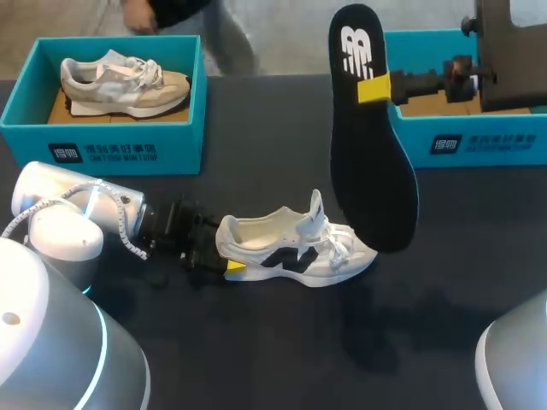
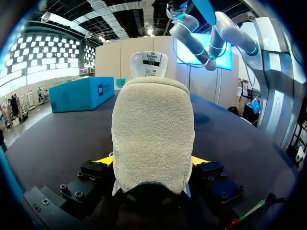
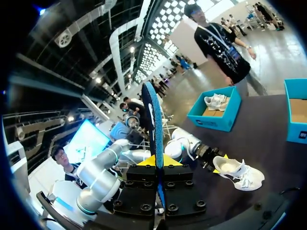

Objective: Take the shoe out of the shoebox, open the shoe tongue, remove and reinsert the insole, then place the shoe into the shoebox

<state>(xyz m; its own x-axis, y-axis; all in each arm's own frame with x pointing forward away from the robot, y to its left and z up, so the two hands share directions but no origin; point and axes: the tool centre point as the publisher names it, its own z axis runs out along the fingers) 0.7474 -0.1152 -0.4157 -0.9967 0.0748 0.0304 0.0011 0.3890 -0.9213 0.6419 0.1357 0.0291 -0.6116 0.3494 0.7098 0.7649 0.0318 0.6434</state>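
**Operator:** Report the work surface and containers.

**Unit:** The dark table (image 1: 256,120) carries two teal shoeboxes at its far edge. The left shoebox (image 1: 111,149) holds a beige shoe (image 1: 124,84) standing on its sole. The right shoebox (image 1: 479,141) stands at the far right, and my right arm reaches across above it.

**Operator:** Where is the task shoe?

**Unit:** The white shoe (image 1: 295,248) stands on its sole on the table, near the middle and well apart from both boxes. Its toe points away from my left arm and its tongue stands up.

**Operator:** And the insole?

**Unit:** The black insole (image 1: 367,145) is out of the shoe. It hangs in the air above the table, logo end up and broad end down, apart from the shoe.

**Operator:** Pincer status, both arms.

**Unit:** My left pincer (image 2: 152,162) is level with the table and clamps the shoe's heel, with one yellow tip on each side of the heel. My right pincer (image 3: 157,162) is closed on the insole near its logo end, and the insole stands edge-on between the two fingers.
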